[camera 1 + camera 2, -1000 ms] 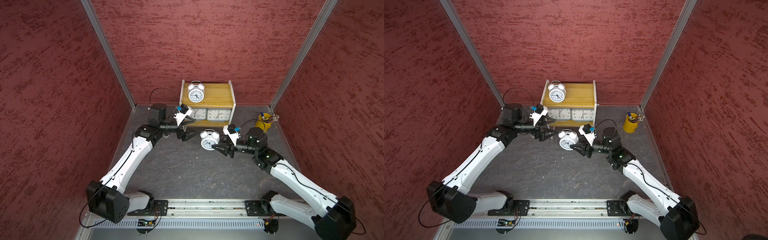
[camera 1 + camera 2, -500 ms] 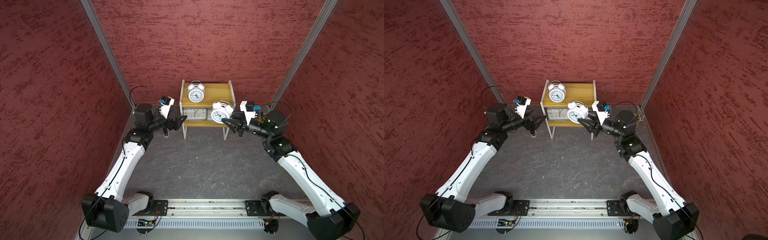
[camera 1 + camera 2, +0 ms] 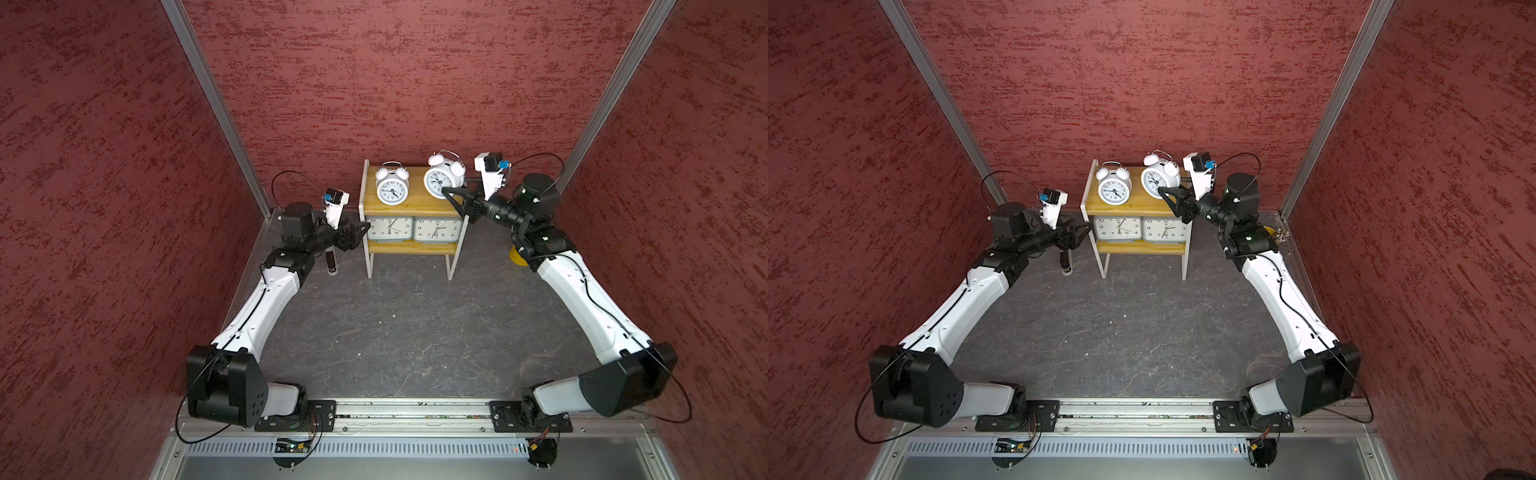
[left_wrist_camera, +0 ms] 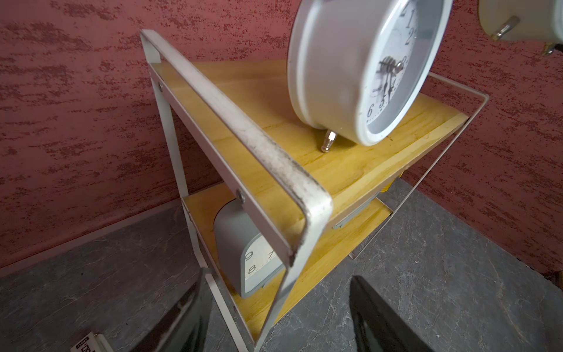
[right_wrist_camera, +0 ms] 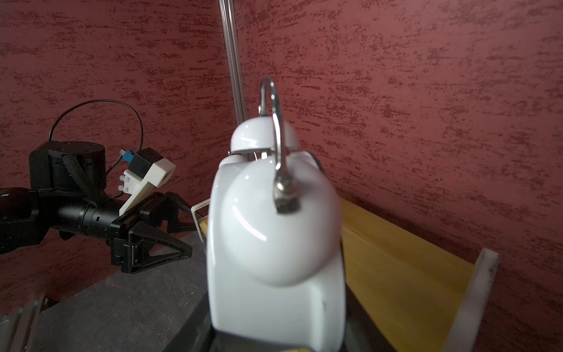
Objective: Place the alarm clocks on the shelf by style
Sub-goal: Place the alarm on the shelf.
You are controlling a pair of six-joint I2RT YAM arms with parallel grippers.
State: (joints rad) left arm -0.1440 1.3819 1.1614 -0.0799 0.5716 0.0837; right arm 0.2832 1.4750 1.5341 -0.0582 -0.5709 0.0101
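Note:
The shelf point(image 3: 432, 203) stands at the back wall. One white twin-bell alarm clock point(image 3: 392, 189) stands on the left of its top board. Two grey alarm clocks point(image 3: 390, 229) point(image 3: 437, 229) sit side by side on the lower board. My right gripper point(image 3: 446, 188) is shut on a second white twin-bell clock point(image 3: 444, 178) point(image 5: 274, 243), which hangs tilted just above the right half of the top board. My left gripper point(image 3: 362, 230) point(image 4: 278, 274) is open at the shelf's left side, with the shelf's front left frame post between its fingers point(image 4: 195, 298), not touching.
A yellow pen cup point(image 3: 1273, 230) stands right of the shelf, mostly hidden behind my right arm. A dark cylinder with a white end point(image 3: 331, 264) stands on the grey floor below my left wrist. Red walls close in on three sides.
My right gripper has carried the white clock from in front of the shelf up and back to above the top board. My left arm has swung to the shelf's left side and its jaws have narrowed.

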